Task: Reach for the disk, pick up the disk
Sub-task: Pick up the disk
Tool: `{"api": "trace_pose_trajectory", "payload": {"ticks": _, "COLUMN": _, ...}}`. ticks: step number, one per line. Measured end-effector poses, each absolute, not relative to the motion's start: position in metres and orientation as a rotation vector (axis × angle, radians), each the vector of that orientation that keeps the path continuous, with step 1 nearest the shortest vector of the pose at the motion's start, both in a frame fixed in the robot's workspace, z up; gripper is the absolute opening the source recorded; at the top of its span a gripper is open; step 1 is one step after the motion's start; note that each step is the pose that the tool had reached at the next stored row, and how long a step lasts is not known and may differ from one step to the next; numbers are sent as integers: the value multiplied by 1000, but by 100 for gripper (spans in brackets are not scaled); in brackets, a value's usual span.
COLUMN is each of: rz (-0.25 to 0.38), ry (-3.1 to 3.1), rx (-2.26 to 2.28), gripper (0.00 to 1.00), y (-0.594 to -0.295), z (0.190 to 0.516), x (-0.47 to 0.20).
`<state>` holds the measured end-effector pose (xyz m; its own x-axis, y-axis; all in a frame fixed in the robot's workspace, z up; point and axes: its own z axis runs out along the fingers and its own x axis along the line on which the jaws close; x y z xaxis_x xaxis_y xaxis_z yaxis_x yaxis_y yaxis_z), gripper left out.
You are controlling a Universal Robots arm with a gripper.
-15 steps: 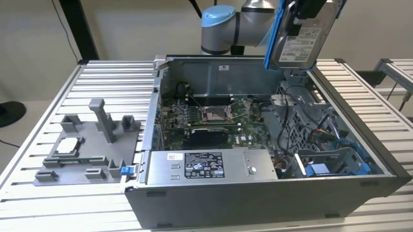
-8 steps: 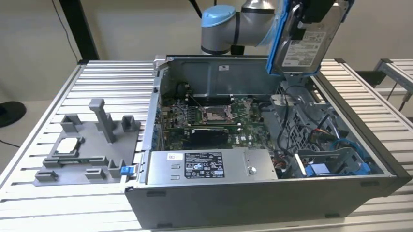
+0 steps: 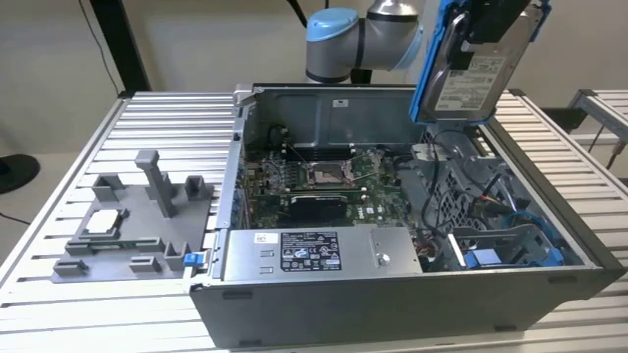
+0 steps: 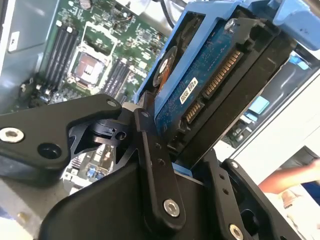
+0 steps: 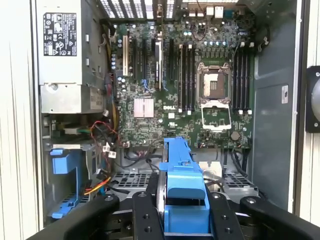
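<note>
Although the open computer case sits on the slatted worktop, the disk hangs high above it, its blue bracket pinched between the gripper's black fingers; reaching and lifting look done.

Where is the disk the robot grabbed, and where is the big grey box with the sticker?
the disk (image 3: 473, 77), exterior view, on its white label, held up above the case.
the gripper (image 5: 183, 207), first wrist view, between the black fingertips.
grey box (image 3: 312, 251), exterior view, on its sticker.
</note>
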<state>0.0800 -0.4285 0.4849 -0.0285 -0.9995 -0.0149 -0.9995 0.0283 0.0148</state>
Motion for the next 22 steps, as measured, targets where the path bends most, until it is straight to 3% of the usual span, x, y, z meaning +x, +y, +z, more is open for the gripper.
{"api": "trace_pose_trajectory", "payload": {"ticks": 22, "rz": 33, "ry": 2252, "rx": -2189, "gripper": 0, "y": -488, "z": 484, "x": 80}}
